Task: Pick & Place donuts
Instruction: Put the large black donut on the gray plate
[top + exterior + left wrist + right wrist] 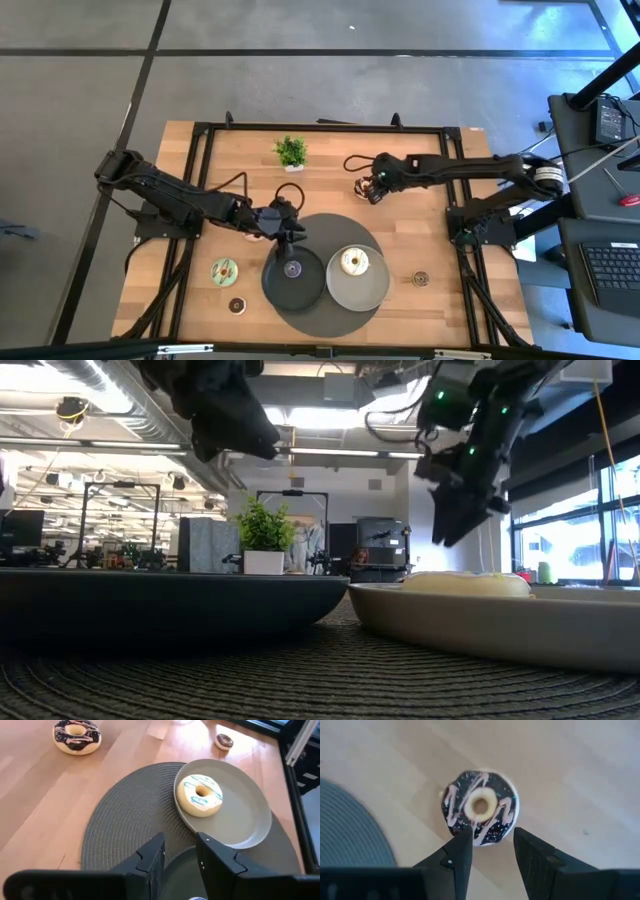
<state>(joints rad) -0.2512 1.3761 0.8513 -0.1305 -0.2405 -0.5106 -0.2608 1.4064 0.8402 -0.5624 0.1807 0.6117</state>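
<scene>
While your right gripper (490, 852) hovers with fingers parted narrowly above the chocolate-iced ring donut (480, 808) near the wooden worktop's (450, 200) far edge, watch alignment: that gap looks tight, so you could nudge it away. Left gripper (179, 855), slightly parted, waits over the dark plate (292, 277).

The chocolate donut (480, 808) has dark icing with pink zigzag lines and pale specks. The white donut (200, 795) carries teal stripes on a grey plate (250, 820). A dark grey ribbed mat (125, 820) covers the light wooden table (45, 795).
</scene>
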